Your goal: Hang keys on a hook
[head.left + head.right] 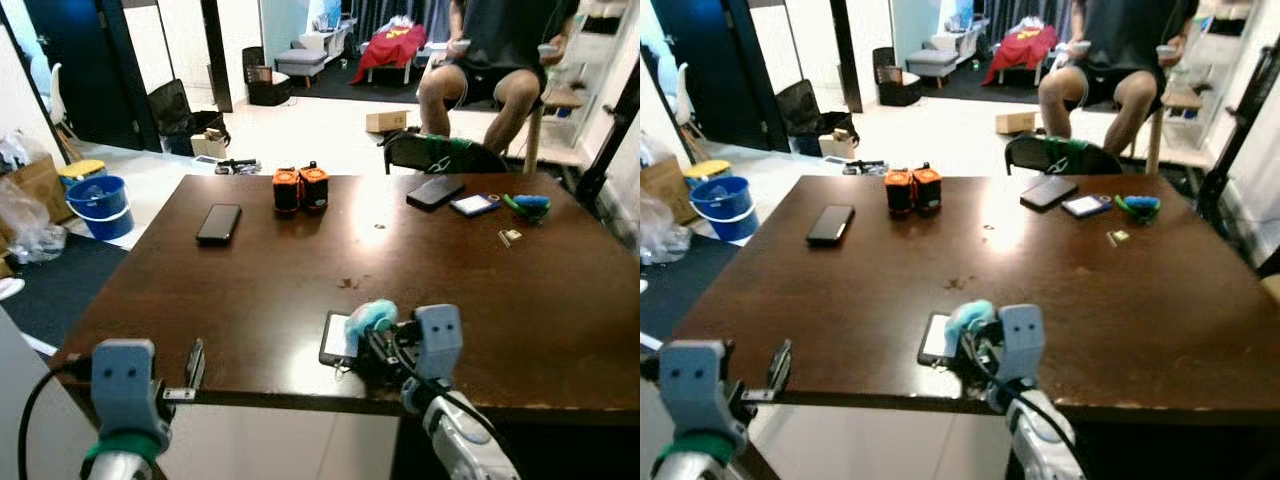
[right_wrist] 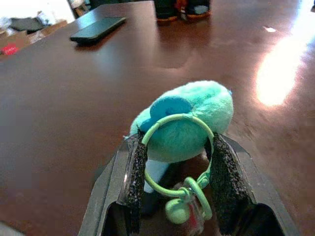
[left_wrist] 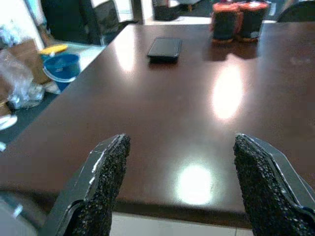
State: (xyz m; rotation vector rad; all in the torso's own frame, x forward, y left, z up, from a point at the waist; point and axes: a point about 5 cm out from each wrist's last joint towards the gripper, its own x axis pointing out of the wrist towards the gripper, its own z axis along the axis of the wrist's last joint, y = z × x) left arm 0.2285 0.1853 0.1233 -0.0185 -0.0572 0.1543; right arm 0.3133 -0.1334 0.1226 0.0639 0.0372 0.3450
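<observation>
Right end effector (image 1: 385, 345) at the near edge of the table (image 1: 520, 300), fingers clamped on the keys (image 2: 184, 128): a teal plush fob with a green ring and clasp. In the right wrist view the plush sits between the two pads (image 2: 135, 179), the ring looped over its front, the clasp hanging below. The keys are thus held just above the table surface, touching or just beside a small phone (image 1: 338, 338) lying at the same edge; contact cannot be told.

Left end effector (image 3: 179, 182) hovers at the table's near left edge, fingers wide apart, nothing between them.

On the table, farther back: a black phone (image 1: 219, 223) left of centre, two orange-and-black cylinders (image 1: 300, 188) side by side near the far edge, a dark phone (image 1: 435, 192), a blue-edged card (image 1: 474, 204) and a green-blue item (image 1: 528, 205) at far right.

Person (image 1: 495, 60) seated beyond the table. Blue bucket (image 1: 98, 207) on the floor at left.
</observation>
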